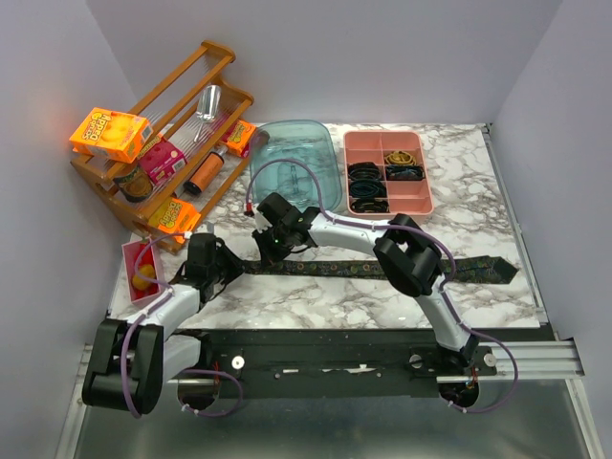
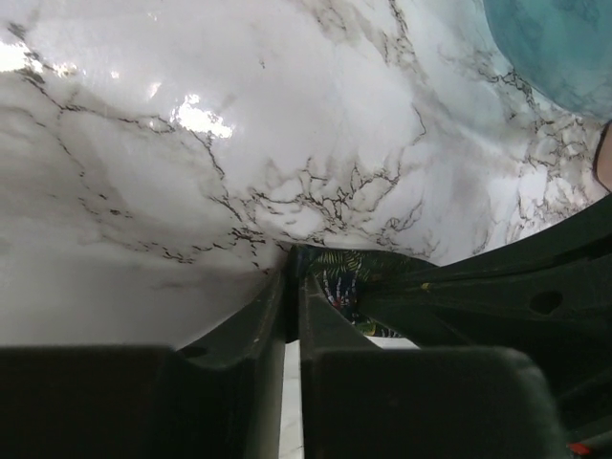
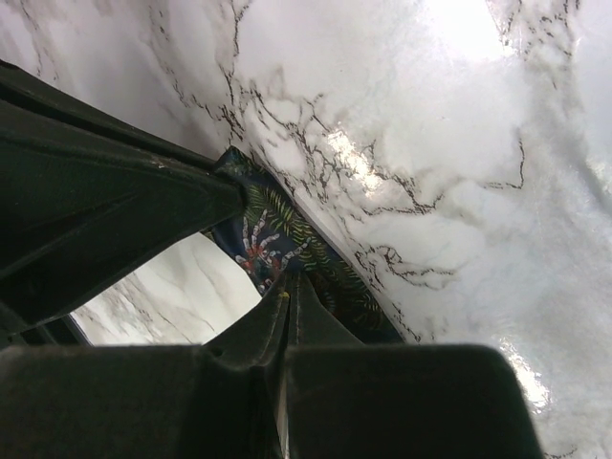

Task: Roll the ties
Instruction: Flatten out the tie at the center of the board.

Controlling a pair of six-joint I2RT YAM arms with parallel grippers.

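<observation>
Right tool (image 3: 287,279) pinches the tie (image 3: 277,225); left tool (image 2: 292,266) nearly pressed together at its end, grip unclear

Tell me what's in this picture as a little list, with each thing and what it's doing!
tie: lying long and flat across the marble table, not rolled
left hand: fingers almost together at the tie's left end; grip unclear
right hand: closed, tips pinching the tie near that same end
pink tray: far side, dark coils in some compartments
teal bin: far side, left of the tray
wooden rack: far left, holding snack boxes
</observation>
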